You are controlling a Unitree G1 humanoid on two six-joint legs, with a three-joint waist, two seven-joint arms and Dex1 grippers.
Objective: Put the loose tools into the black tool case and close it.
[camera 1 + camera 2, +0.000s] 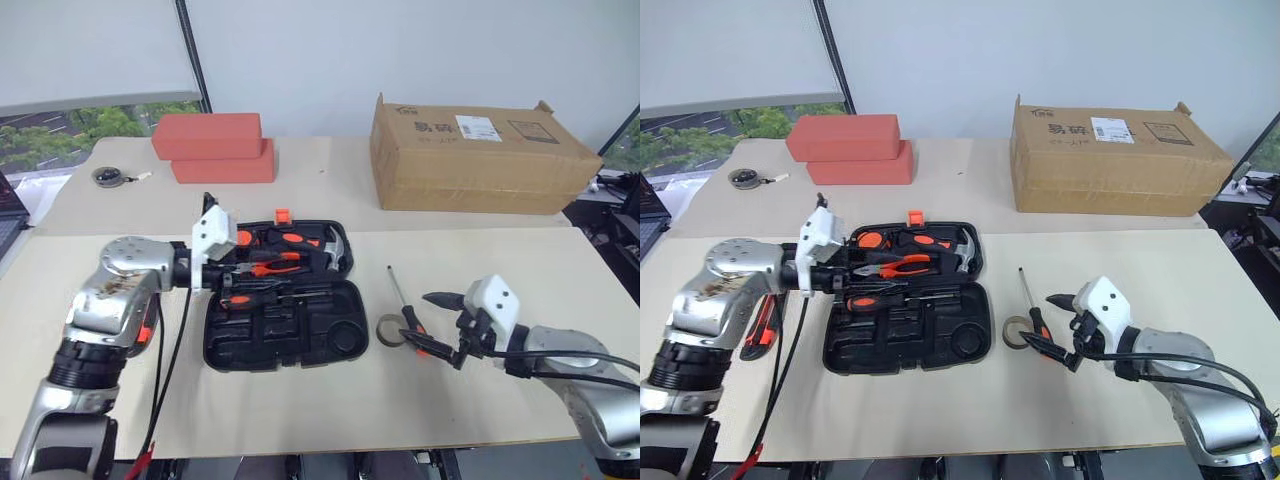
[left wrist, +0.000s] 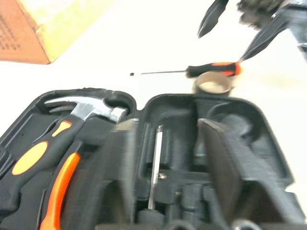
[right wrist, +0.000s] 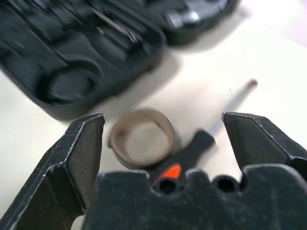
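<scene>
Left eye view: the left hand [image 1: 232, 272] hides part of the open flat black moulded-plastic tool case [image 1: 300, 335] at mid-worktop; its fingers cannot be made out. Right of the case, bare beige worktop [image 1: 470, 400] surrounds the wide-open right hand [image 1: 437, 322], over an orange-and-black-handled screwdriver [image 1: 403, 303] and a small grey tape roll [image 1: 388, 331].

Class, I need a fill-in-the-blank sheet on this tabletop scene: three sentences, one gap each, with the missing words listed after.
1. The black tool case lies ____ on the table.
2. The right claw, fingers spread, hovers over a screwdriver and a ____.
3. Behind the case, two ____ blocks sit stacked, left of the cardboard box.

Missing words: open; tape roll; red
</scene>
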